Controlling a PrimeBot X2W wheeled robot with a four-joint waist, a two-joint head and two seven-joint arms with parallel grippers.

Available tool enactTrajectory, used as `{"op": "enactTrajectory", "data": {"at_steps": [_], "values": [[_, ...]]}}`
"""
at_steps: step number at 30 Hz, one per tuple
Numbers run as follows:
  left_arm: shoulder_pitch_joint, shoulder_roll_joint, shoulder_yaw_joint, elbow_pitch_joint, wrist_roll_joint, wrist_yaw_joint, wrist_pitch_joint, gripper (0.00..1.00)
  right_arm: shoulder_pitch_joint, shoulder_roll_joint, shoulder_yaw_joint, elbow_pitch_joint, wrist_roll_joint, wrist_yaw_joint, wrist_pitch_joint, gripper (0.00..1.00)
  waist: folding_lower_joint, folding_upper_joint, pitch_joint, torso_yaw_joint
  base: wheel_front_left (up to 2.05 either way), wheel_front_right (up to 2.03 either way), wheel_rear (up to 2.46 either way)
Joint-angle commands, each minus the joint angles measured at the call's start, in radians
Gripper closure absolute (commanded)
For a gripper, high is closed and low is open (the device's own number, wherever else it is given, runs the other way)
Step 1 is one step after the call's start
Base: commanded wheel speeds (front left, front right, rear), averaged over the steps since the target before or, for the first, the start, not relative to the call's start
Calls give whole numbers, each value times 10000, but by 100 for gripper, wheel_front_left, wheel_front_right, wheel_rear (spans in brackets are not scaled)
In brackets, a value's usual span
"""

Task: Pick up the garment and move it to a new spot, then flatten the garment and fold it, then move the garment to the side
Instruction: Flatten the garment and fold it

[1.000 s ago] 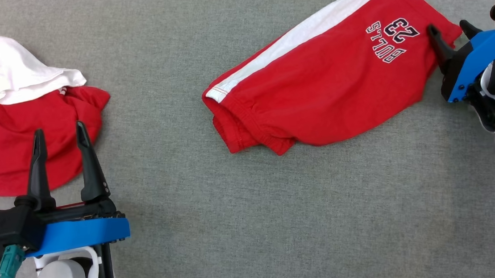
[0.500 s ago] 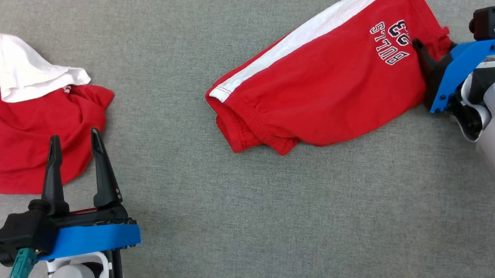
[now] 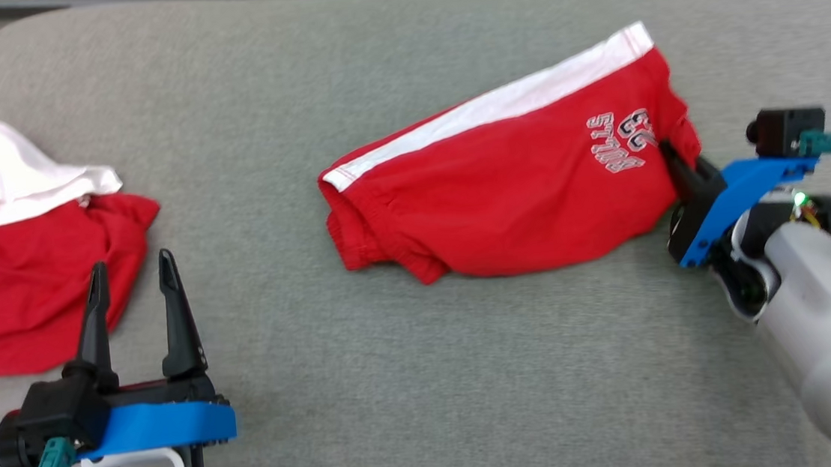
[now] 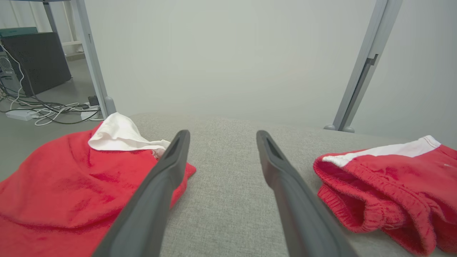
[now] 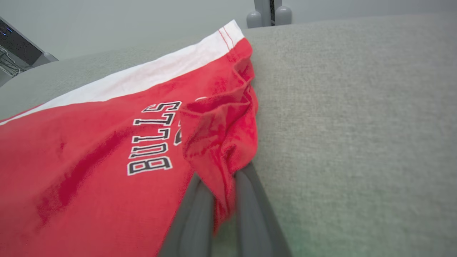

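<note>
Shorts (image 3: pixel 503 203): you have them lying on the grey worktop (image 3: pixel 324 392), right of middle in the head view. The gathered waistband end points left, a white stripe runs along the far edge, and the "BULLS" print sits near the right end.
Right gripper (image 3: pixel 670 155): it is clenched on the shorts. In your right wrist view the two fingers pinch a bunched fold of red cloth at the right-hand end, just beside the print.
Shorts relative to right gripper: the cloth spreads leftward from the fingertips. The pinched fold stands up crumpled, and the rest lies on the worktop.
Left gripper (image 3: pixel 130 262): it is released, with fingers spread and nothing between them. It is at your lower left, well apart from the shorts.
Second garment (image 3: pixel 7 299): a crumpled red and white heap at the worktop's left edge, by the left fingertips. You cannot tell whether they touch.
</note>
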Motion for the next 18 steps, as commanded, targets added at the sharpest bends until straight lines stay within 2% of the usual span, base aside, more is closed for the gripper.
{"op": "enactTrajectory", "data": {"at_steps": [1,9,18], "values": [[138,-20,75,4,99,-71,-27,0,403,18,42,-197,242,5,-92,100,0,0,-419,-454,0,0,0],[671,-16,380,-16,426,-114,-27,0,2262,-287,70,-1684,1453,5,-656,100,0,0,-1019,-1344,0,0,0],[1010,-16,483,-144,529,-157,-25,0,4034,-888,-853,-2540,2331,5,-1154,100,0,0,-1310,-1874,0,0,0]]}}
